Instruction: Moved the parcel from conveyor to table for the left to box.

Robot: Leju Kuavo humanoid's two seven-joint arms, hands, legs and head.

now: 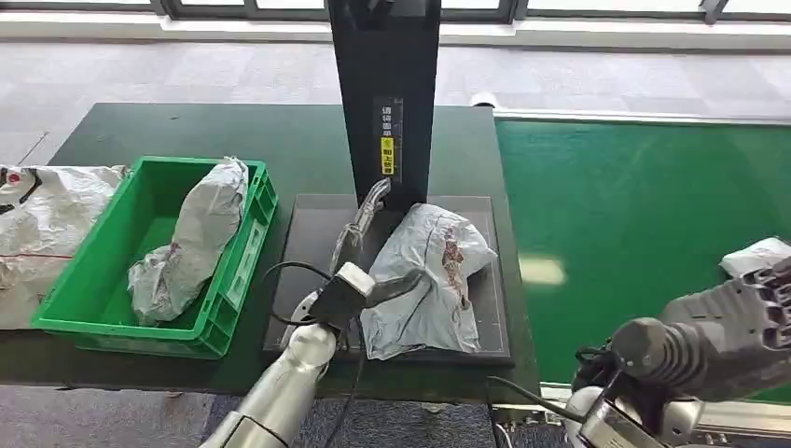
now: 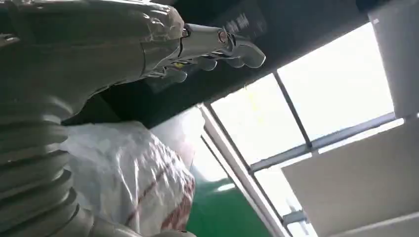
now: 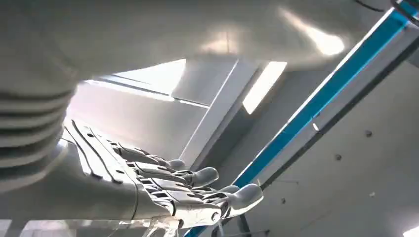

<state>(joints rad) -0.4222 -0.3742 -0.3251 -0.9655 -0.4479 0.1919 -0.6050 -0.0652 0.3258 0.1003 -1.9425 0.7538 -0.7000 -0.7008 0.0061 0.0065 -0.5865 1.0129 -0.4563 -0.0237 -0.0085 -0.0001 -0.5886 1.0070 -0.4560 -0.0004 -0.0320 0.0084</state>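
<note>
One grey parcel (image 1: 431, 275) on the dark tray (image 1: 494, 317), left hand (image 1: 359, 233) beside it.

A black upright post (image 1: 384, 93) with a yellow warning label (image 1: 388, 154) stands at the back edge of a dark square pad (image 1: 312, 233) on the table; at the far left, crumpled white sacks (image 1: 42, 224) lie beside the bin, with pale grey floor (image 1: 606, 79) and window frames (image 1: 466, 11) beyond
</note>
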